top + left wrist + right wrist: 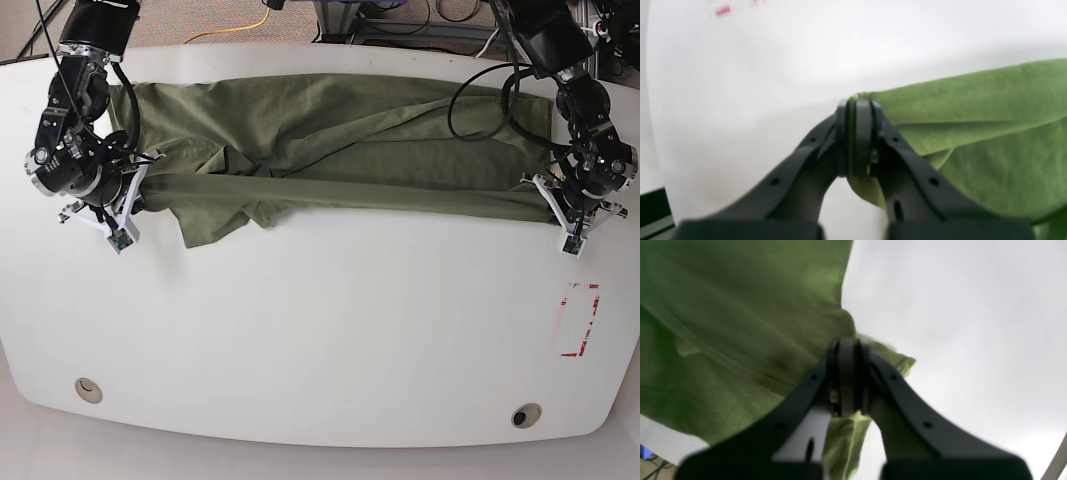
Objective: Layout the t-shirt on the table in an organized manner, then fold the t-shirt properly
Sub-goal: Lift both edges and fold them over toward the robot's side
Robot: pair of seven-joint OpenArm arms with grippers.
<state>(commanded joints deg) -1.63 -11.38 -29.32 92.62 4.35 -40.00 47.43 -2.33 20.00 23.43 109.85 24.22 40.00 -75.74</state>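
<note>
The olive-green t-shirt [330, 150] is stretched sideways across the far half of the white table [330, 330], its near edge pulled taut between both arms. My left gripper [857, 103] is shut on a corner of the t-shirt [973, 110], at the right in the base view [545, 195]. At the left of the base view my right gripper [135, 190] is shut on the opposite end; in its wrist view the fingertips [848, 341] pinch the green cloth [740, 323]. A loose flap hangs near the left end.
A red tape rectangle [580, 320] marks the table at the right. Two round grommets [88, 388] [523, 414] sit near the front edge. Cables and floor lie beyond the far edge.
</note>
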